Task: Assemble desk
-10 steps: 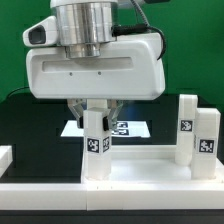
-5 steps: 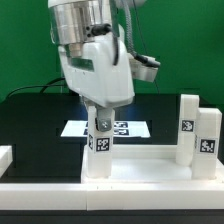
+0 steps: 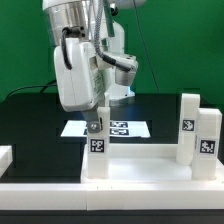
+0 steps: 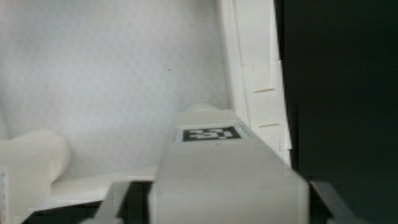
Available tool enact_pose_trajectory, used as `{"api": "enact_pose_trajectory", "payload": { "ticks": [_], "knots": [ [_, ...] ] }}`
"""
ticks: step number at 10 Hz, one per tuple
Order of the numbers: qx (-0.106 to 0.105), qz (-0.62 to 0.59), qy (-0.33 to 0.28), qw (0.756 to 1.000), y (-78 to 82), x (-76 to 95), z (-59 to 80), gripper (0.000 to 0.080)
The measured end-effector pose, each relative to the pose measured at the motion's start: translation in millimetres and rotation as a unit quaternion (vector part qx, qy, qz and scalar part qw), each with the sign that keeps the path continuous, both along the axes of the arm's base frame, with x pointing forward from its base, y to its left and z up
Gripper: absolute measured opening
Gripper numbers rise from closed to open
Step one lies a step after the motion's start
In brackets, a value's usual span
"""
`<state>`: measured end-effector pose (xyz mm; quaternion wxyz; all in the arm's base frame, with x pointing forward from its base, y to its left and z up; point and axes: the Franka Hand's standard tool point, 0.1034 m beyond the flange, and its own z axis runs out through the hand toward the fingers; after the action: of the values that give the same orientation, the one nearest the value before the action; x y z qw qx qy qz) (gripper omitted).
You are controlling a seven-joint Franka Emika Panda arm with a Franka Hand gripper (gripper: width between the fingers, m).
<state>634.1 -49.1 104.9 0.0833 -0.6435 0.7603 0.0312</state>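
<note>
The white desk tabletop [image 3: 140, 165] lies at the front, rim up. One square tagged leg [image 3: 97, 150] stands upright in its corner at the exterior view's left. My gripper [image 3: 95, 124] hangs straight over this leg, its body turned sideways, fingertips at the leg's top. In the wrist view the leg [image 4: 222, 170] runs between my fingers [image 4: 128, 205], and the gripper [image 4: 222, 208] is closed on it. The tabletop's inner face [image 4: 107, 90] fills the background there. Two more tagged legs [image 3: 187, 125] [image 3: 206, 140] stand upright at the exterior view's right.
The marker board [image 3: 120, 128] lies flat on the black table behind the tabletop. A low white rail [image 3: 100, 195] runs along the front, and another white piece [image 3: 5, 155] shows at the exterior view's left edge. Cables hang behind the arm.
My gripper has turned about its vertical axis over the left leg, from facing the camera to side-on. The leg has turned with it, and the other parts stay in place.
</note>
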Motion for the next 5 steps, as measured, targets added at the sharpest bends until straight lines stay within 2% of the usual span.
{"api": "enact_pose_trajectory", "payload": {
  "ticks": [3,5],
  "knots": [
    [0.002,-0.044,0.006,0.999,-1.3,-0.1,-0.7,0.0294],
    [0.008,-0.115,0.018,0.993,-5.8,-5.3,-1.1,0.0294]
  ]
}}
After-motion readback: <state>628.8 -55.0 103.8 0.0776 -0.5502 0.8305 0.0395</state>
